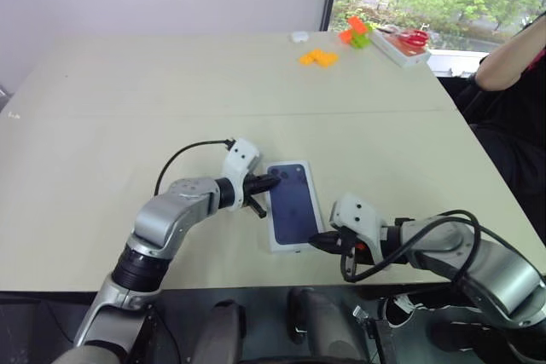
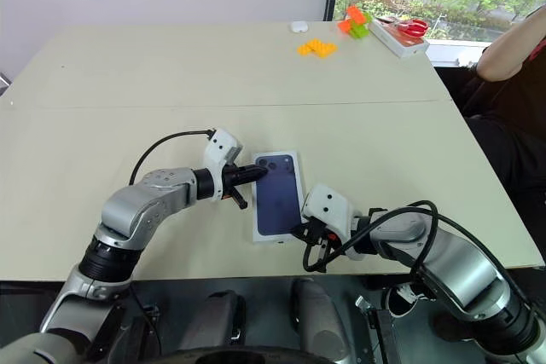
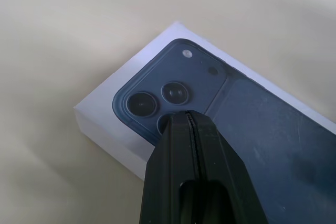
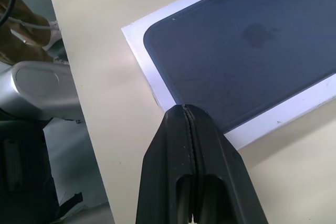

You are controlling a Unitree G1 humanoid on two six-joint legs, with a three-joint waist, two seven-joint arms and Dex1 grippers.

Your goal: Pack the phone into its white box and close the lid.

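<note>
Lid (image 1: 292,205): seated on the white box, printed phone picture up, on the tabletop (image 1: 171,100).
Left hand (image 1: 271,182): fingers pressed together, tip over lid's camera corner.
Right hand (image 1: 314,243): fingers pressed together, at lid's near edge.

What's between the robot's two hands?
The lid, phone picture up, lies on the table between the left hand and right hand, seen from the head views.

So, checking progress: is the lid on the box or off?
On. The lid lies flat, printed phone picture up, covering the box on the table.
</note>
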